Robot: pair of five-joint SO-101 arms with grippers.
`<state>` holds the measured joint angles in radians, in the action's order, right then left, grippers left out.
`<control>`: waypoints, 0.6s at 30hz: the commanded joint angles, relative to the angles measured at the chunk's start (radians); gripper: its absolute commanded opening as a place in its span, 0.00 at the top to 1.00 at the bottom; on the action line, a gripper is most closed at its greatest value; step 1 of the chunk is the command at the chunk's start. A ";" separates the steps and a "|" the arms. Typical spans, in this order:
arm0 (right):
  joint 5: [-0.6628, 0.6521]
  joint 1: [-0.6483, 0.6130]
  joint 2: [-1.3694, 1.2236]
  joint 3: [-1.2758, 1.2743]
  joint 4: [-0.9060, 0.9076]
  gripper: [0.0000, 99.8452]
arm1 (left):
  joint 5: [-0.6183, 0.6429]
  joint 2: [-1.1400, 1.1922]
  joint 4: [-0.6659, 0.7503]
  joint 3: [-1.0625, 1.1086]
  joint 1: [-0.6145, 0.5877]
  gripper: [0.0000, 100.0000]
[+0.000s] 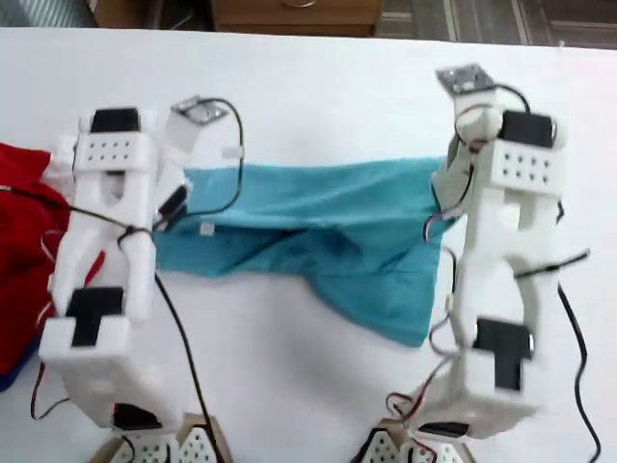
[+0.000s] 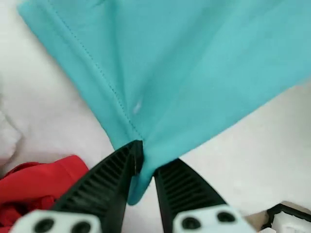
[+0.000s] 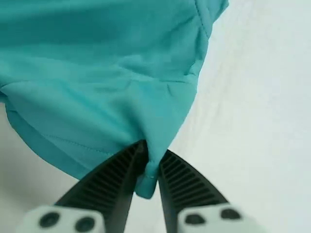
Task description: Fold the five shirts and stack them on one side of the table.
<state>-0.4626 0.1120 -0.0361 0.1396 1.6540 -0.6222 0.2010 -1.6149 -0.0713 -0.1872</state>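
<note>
A teal shirt [image 1: 308, 231] is stretched across the middle of the white table between the two arms. My left gripper [image 2: 144, 167] is shut on one corner of the teal shirt [image 2: 184, 63], the hem pinched between its black fingers [image 2: 109, 179]. My right gripper [image 3: 150, 167] is shut on the opposite edge of the teal shirt [image 3: 97, 82], with a fold of cloth between its fingers [image 3: 187, 187]. In the high view the left arm [image 1: 106, 222] stands at the shirt's left end and the right arm [image 1: 501, 241] at its right end. Part of the shirt hangs down toward the front.
A red shirt [image 1: 24, 251] lies bunched at the table's left edge, beside the left arm; a piece of the red shirt [image 2: 34, 187] shows in the left wrist view. Bare white table [image 1: 318, 96] stretches behind the teal shirt.
</note>
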 commanded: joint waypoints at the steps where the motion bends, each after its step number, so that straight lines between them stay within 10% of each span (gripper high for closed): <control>1: -0.034 0.008 0.231 -0.278 -0.107 0.98 | -0.025 -0.120 0.098 0.150 -0.015 0.97; 18: -0.077 0.015 0.495 -0.875 -0.432 0.98 | -0.026 -0.130 0.430 0.463 -0.063 0.97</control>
<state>-0.5332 0.1135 0.4150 -0.7227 1.2582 -0.6421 0.1289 -1.2405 0.3690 -0.2409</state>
